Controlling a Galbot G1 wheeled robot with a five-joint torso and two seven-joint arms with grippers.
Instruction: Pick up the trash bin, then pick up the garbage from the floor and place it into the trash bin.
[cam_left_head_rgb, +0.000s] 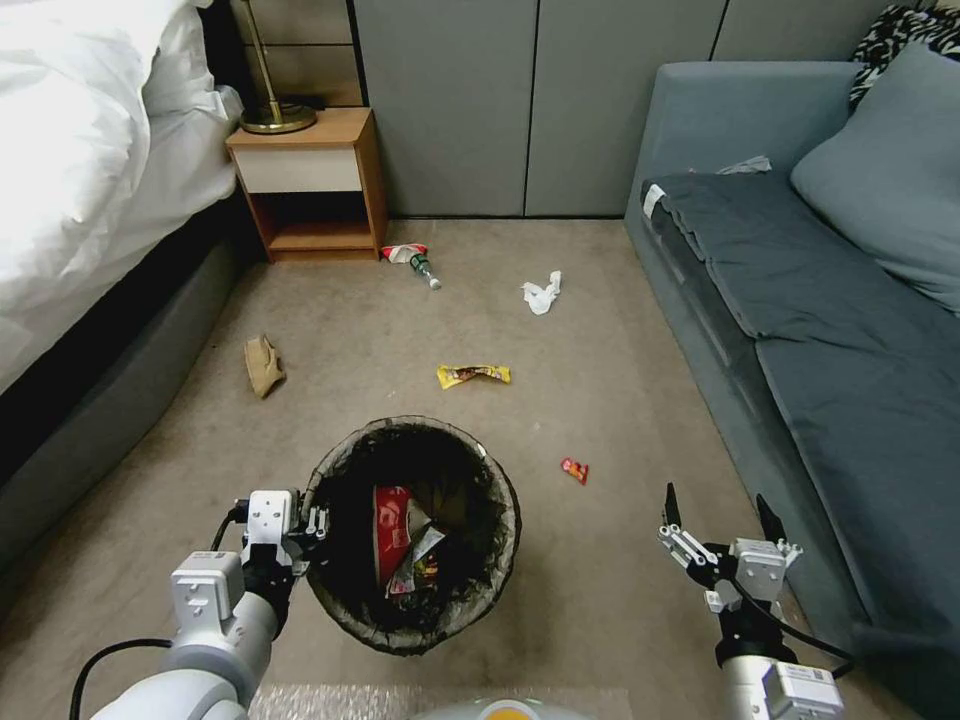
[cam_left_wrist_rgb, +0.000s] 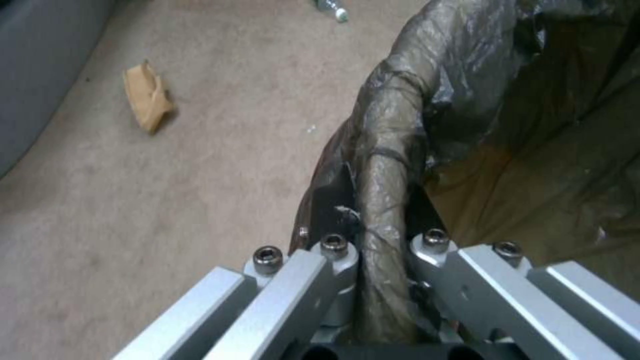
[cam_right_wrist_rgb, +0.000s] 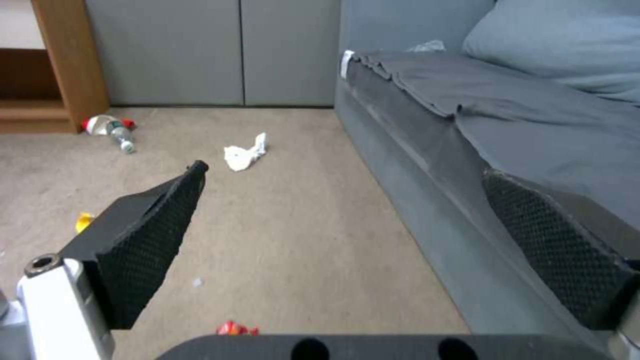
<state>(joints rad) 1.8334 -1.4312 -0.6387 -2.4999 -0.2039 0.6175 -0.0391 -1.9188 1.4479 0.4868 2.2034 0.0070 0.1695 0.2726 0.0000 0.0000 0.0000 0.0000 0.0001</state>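
We see our left tool (cam_left_head_rgb: 318, 522) clamped on the near-left rim of the small round trash bin lined with a dark bag (cam_left_head_rgb: 495, 470); in the left wrist view its fingers (cam_left_wrist_rgb: 337, 255) pinch the bag-covered rim (cam_left_wrist_rgb: 383, 200). Red and white packets (cam_left_head_rgb: 392, 530) lie inside. Our right tool (cam_left_head_rgb: 720, 512) hangs with its black fingers spread wide, holding nothing, beside the grey sofa (cam_left_head_rgb: 830, 330). On the beige carpet (cam_left_head_rgb: 620, 400) lie a small red wrapper (cam_left_head_rgb: 575, 470), a yellow snack wrapper (cam_left_head_rgb: 473, 375), a white crumpled tissue (cam_left_head_rgb: 542, 293), a brown paper bag (cam_left_head_rgb: 263, 365), and a small plastic bottle (cam_left_head_rgb: 426, 272) near the wooden nightstand (cam_left_head_rgb: 310, 185).
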